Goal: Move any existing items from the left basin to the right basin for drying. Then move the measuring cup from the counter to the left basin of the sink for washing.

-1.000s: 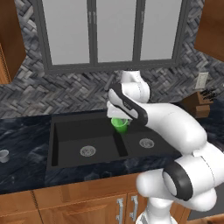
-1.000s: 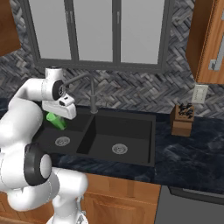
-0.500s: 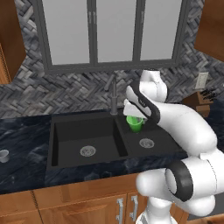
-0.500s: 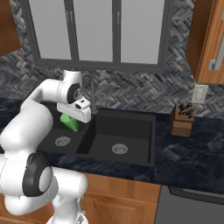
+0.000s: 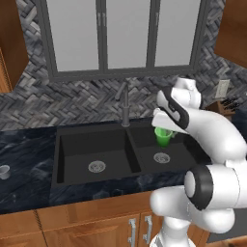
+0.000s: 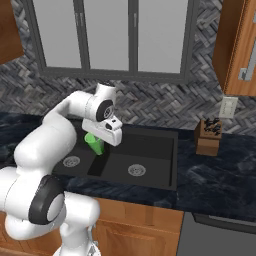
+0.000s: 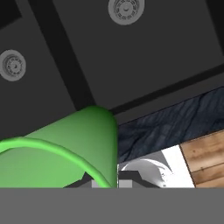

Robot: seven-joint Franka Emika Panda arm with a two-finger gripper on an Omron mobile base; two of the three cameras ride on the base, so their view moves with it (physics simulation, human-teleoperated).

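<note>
- One green tumbler (image 5: 163,137) hangs clenched in the gripper (image 5: 165,129) jaws, lifted above the right basin (image 5: 178,153).
- One sink (image 5: 61,174) with two basins; the left basin (image 5: 77,159) and the right each show one round steel drain.
- One small grey measuring cup (image 5: 4,171) sits on the counter (image 5: 24,159), well left of the sink.
- One faucet (image 5: 125,103); no readable writing.

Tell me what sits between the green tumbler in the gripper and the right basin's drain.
Nothing. In the left base view the green tumbler hangs from the gripper above the right basin's drain, with bare black basin floor between them.
</note>
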